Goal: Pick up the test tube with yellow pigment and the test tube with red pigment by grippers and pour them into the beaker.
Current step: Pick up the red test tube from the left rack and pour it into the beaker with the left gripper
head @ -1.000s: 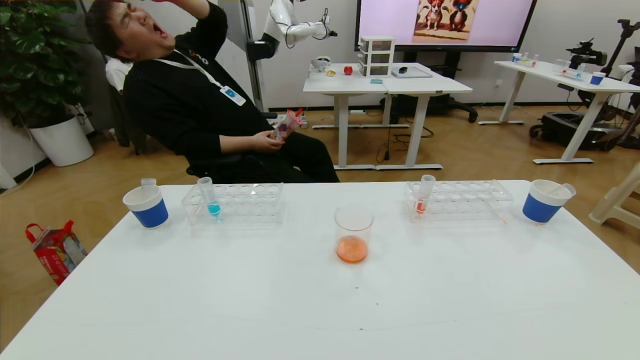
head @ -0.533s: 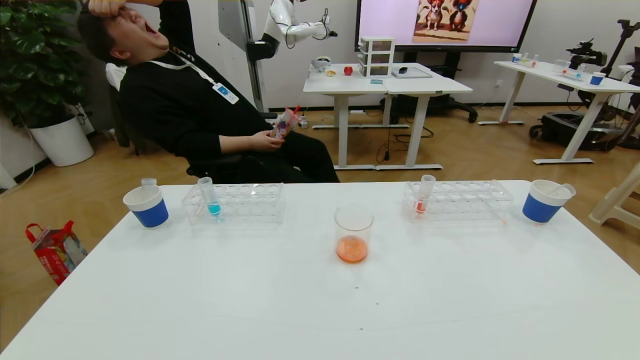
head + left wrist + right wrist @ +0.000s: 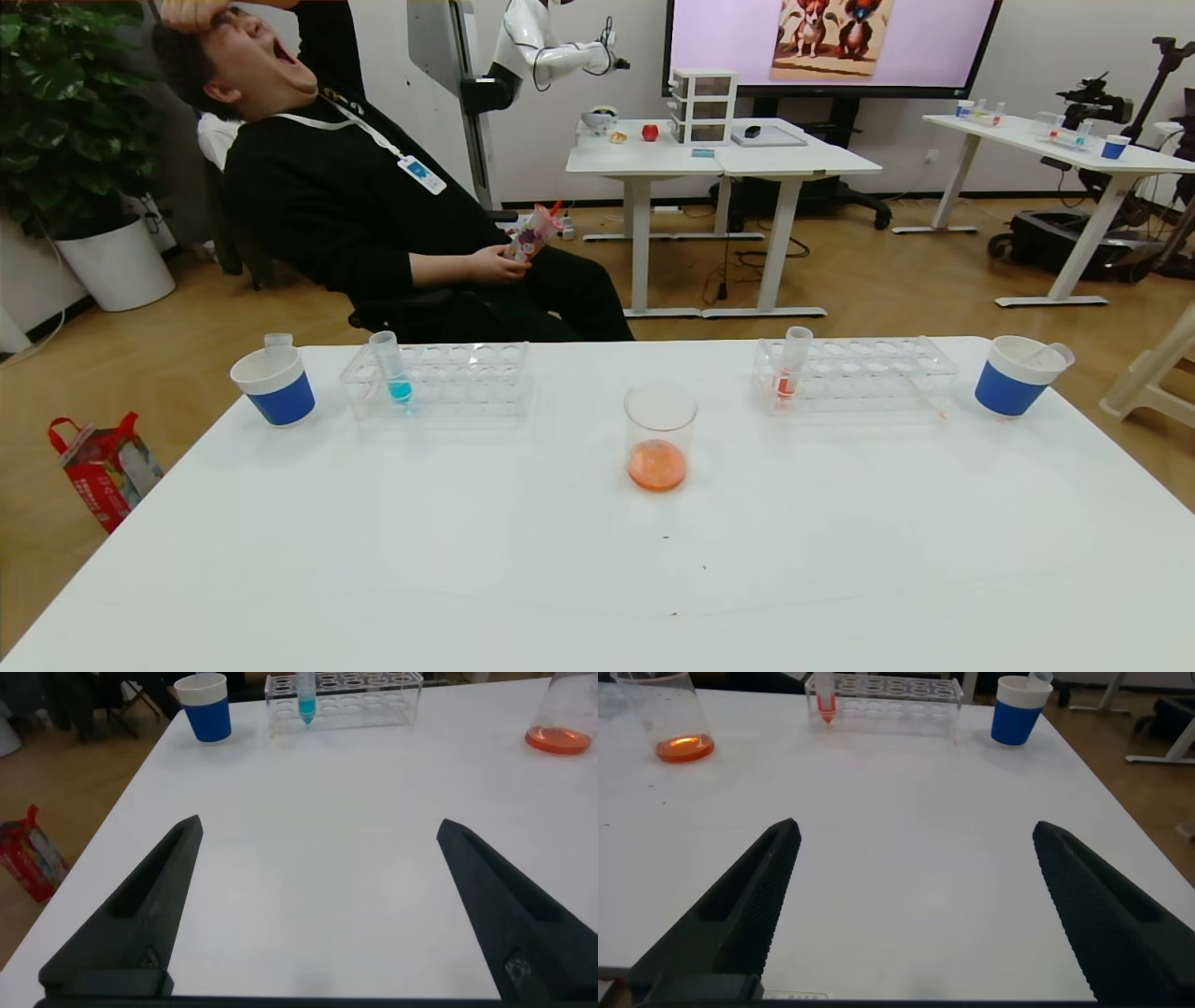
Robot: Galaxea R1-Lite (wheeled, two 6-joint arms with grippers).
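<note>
The white table (image 3: 840, 560) fills the lower frame of the head view, bare along its near edge where neither arm appears. Two clear plastic racks stand along the far edge, left (image 3: 439, 381) and right (image 3: 859, 373), each beside a blue paper cup (image 3: 274, 385), (image 3: 1016, 376), a layout that gives each arm its own supply. The clear glass beaker (image 3: 660, 437) stands at centre between them, reachable by both, and holds orange liquid. The red-pigment tube (image 3: 792, 362) stands upright in the right rack's left end; a blue-liquid tube (image 3: 390, 366) stands in the left rack. No yellow-pigment tube is visible; the tubes leaning in the cups possibly are spent ones. The left gripper (image 3: 318, 905) and right gripper (image 3: 915, 905) hover low over the near table, fingers spread wide, holding nothing.
</note>
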